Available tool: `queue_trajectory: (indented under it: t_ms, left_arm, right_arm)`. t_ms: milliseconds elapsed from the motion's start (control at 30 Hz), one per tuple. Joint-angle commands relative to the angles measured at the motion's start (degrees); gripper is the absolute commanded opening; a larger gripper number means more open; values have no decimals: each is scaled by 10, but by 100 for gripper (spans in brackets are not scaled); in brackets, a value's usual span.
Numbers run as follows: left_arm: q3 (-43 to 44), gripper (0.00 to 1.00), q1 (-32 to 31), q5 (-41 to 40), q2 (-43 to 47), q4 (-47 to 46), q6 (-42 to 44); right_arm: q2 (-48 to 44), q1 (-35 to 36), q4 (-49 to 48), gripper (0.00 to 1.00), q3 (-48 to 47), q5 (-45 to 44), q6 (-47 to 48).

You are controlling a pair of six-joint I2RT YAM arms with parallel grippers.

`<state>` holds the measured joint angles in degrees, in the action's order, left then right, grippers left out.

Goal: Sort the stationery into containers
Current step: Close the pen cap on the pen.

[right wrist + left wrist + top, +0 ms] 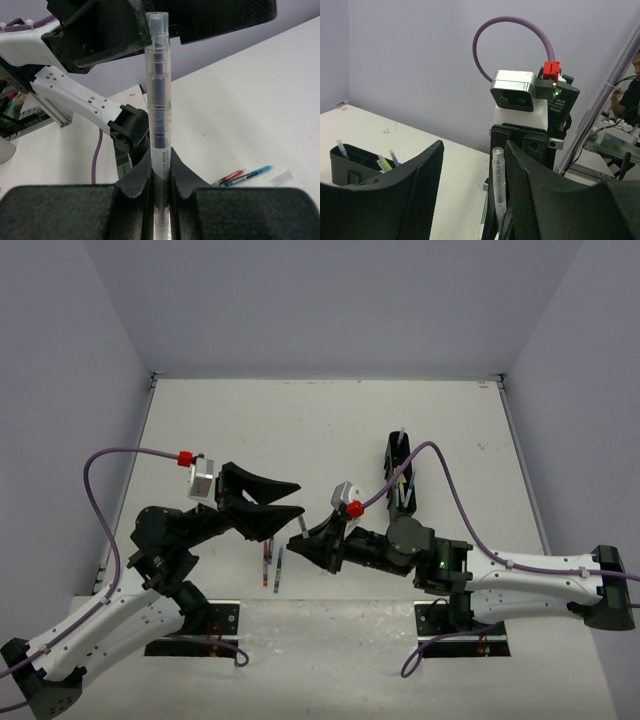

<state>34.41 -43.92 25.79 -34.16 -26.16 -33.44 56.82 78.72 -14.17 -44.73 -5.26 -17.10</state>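
Clear pen point(159, 115) is clamped in the right gripper point(161, 180). Its two black fingers point(135, 187) are closed hard on the lower barrel, with no gap on either side. In the right wrist view the long axis stands up from between the fingers, crosswise to them. The capped end is farthest out, and a dark ink core shows through the barrel. The lower end is hidden between the fingers.

Left gripper point(474, 165) has its jaws apart with a plain gap, and we see nothing gripped in it. In the left wrist view the clear pen stands upright inside that gap, close against the finger point(530, 190) on the right of that view. We cannot tell whether it touches that finger. The opposite finger is well apart from it.

In the top view the two grippers meet tip to tip above the near middle of the table point(300, 420). The left gripper point(298, 498) points right and the right gripper point(297, 538) points left. The clear pen shows there as a small pale stick at the right gripper's fingertips.

A red pen point(266, 562) and a blue pen point(278, 570) lie side by side on the table near the grippers, on the side toward the arm bases, their long axes running roughly near to far. The right wrist view shows a small pale piece point(281, 176) just beside them.

The organiser tray point(390, 465) sits well to the right, long axis near to far, with several pens sticking up out of it.
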Motion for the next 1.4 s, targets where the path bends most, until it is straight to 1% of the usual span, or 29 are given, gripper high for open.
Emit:
queue_trajectory:
  t_ms: [0, 167, 200, 367, 567, 800, 933, 1100, 1133, 1267, 1300, 1367]
  left_arm:
    - [5, 53, 0, 23, -8, -30, -5]
    - [5, 23, 1, 34, -10, -30, -8]
    - [5, 19, 0, 37, -11, -28, -8]
    - [-7, 15, 0, 63, -9, -23, -6]
    - [-29, 0, 1, 74, -10, -23, -12]
    - [-58, 0, 1, 81, -4, -38, -34]
    - [-93, 0, -3, 84, -3, -56, -53]
    - [-117, 0, -14, 74, 4, -64, -63]
    - [-126, 0, -20, 71, 6, -63, -64]
    - [-142, 0, -30, 64, 9, -64, -66]
    - [-144, 0, -31, 60, 9, -63, -66]
    - [-150, 0, -38, 58, 6, -64, -66]
  right_arm:
    - [-6, 0, 4, 0, -10, 9, -5]
    - [0, 0, 8, 0, -19, 3, -8]
    - [0, 0, 8, 0, -20, -1, -10]
    - [-1, -1, 12, 0, -30, -2, -7]
    - [7, -1, 13, 0, -52, -6, 3]
    - [15, -19, 13, 0, -86, -15, 10]
    - [23, -40, 14, 0, -123, -8, 22]
    - [32, -70, 19, 0, -153, 25, 25]
    - [36, -85, 19, 0, -167, 42, 22]
    - [51, -105, 24, 0, -200, 50, 28]
    - [53, -108, 26, 0, -206, 69, 28]
    - [59, -115, 30, 0, -221, 77, 29]
